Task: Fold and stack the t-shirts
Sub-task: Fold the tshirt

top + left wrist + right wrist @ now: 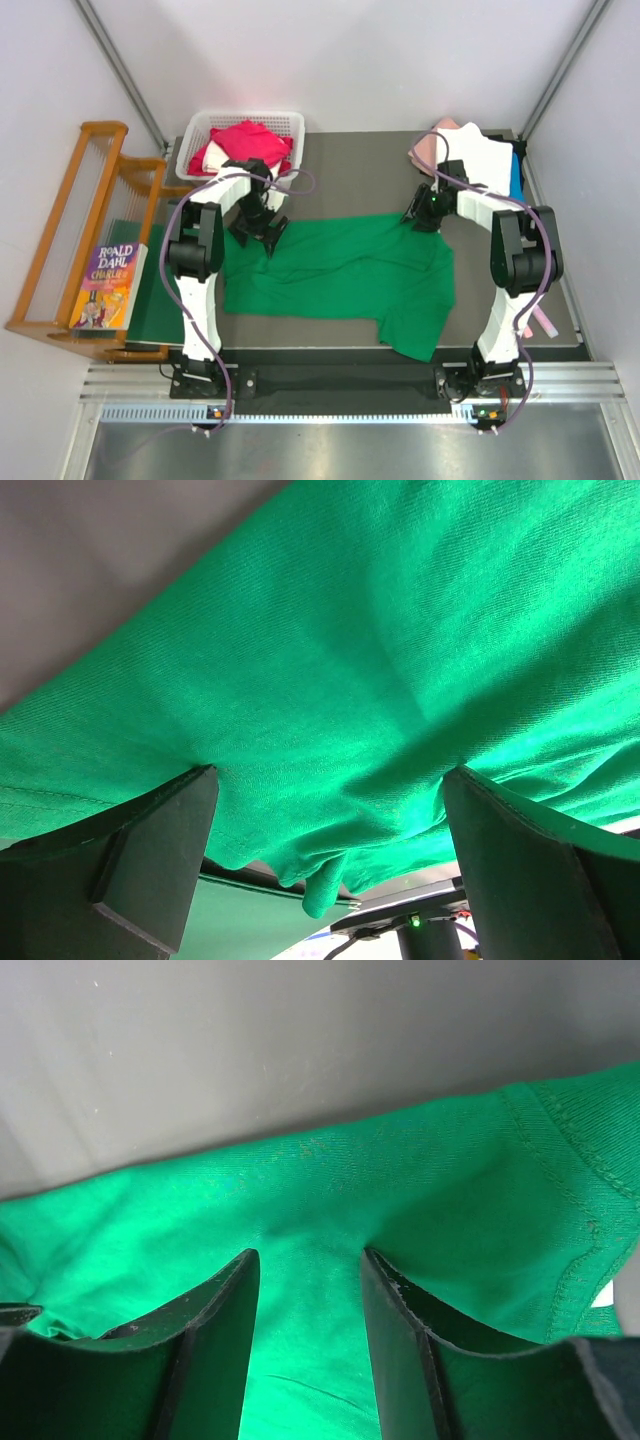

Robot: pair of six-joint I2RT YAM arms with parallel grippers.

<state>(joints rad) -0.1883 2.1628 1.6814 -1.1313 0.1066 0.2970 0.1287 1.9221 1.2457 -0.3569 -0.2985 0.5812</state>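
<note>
A bright green t-shirt (340, 270) lies spread across the middle of the dark table, one sleeve hanging toward the front edge. My left gripper (258, 232) stands on its back left edge. In the left wrist view it (330, 772) is open wide, both fingers (160, 850) pressing into the green cloth (380, 630). My right gripper (425, 215) is at the shirt's back right corner. Its fingers (210, 1330) stand partly apart on the cloth (330, 1190), next to the ribbed collar (560, 1190), so it (305, 1253) is open.
A white basket (195, 135) at the back left holds a red t-shirt (245, 143). Pink, white and blue tees (470, 150) are stacked at the back right. A wooden rack (75, 230) with a book (108, 285) and a dark green mat (150, 295) stand to the left.
</note>
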